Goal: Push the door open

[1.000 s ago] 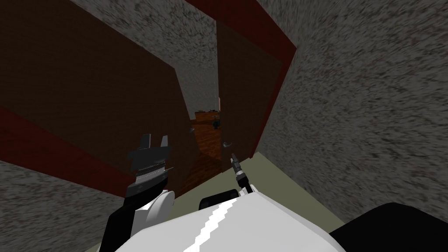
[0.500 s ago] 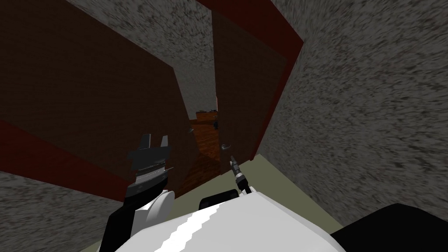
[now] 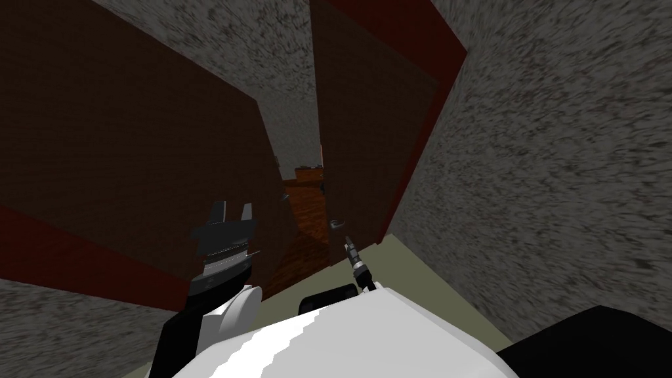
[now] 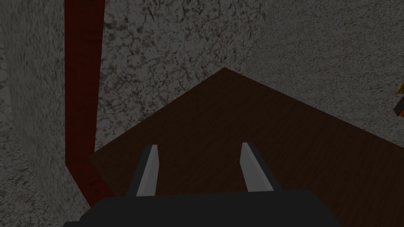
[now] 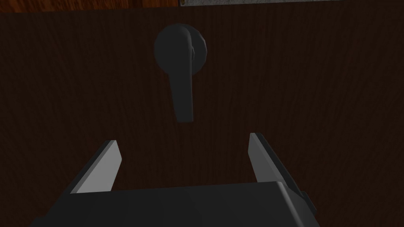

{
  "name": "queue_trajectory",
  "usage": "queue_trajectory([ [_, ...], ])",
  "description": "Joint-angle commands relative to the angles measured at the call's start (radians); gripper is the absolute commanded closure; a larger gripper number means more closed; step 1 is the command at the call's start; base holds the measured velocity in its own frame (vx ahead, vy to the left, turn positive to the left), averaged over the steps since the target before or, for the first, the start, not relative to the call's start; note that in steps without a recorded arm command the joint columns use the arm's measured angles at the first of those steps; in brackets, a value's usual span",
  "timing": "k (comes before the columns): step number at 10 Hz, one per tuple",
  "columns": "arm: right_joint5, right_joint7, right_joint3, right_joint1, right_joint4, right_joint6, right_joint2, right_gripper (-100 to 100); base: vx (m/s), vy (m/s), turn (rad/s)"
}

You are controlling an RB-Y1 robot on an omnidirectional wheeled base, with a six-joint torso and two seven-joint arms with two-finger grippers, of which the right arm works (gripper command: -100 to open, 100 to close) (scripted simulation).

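Observation:
A dark brown door (image 3: 367, 151) in a red frame (image 3: 453, 59) stands ajar ahead of me, to the right. Its dark lever handle (image 3: 337, 224) sits near the door's free edge. My right gripper (image 3: 348, 245) is just short of the handle. In the right wrist view the handle (image 5: 182, 79) hangs on the door face (image 5: 315, 98) beyond my open right gripper (image 5: 183, 155), with nothing between the fingers. My left gripper (image 3: 231, 211) is open in front of a second dark brown panel (image 3: 131, 144). The left wrist view shows that gripper (image 4: 201, 165) open and holding nothing.
Speckled grey walls (image 3: 558, 164) close in on the right and above. Through the narrow gap between the two brown panels I see a wooden floor (image 3: 305, 213) and a brown piece of furniture (image 3: 308, 174). Olive floor (image 3: 420, 269) lies under me.
The whole head view has shifted and rolled a little, so I have moved. The gap beside the door looks narrower and the handle sits closer to my right gripper. Both grippers stay open.

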Motion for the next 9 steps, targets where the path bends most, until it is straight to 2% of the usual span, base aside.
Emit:
queue_trajectory([
  [1, -0.001, 0.001, -0.003, -0.004, 0.005, -0.001, -0.001, -100, 0.162, 0.034, 0.026],
  [7, -0.008, 0.007, -0.020, -0.030, 0.042, -0.008, 0.014, -100, 0.189, 0.031, 0.024],
  [8, -0.007, 0.006, -0.018, -0.026, 0.036, -0.007, 0.011, -100, 0.086, 0.001, 0.007],
  [9, -0.007, 0.006, -0.018, -0.026, 0.036, -0.007, 0.011, 100, -0.013, 0.000, -0.005],
])
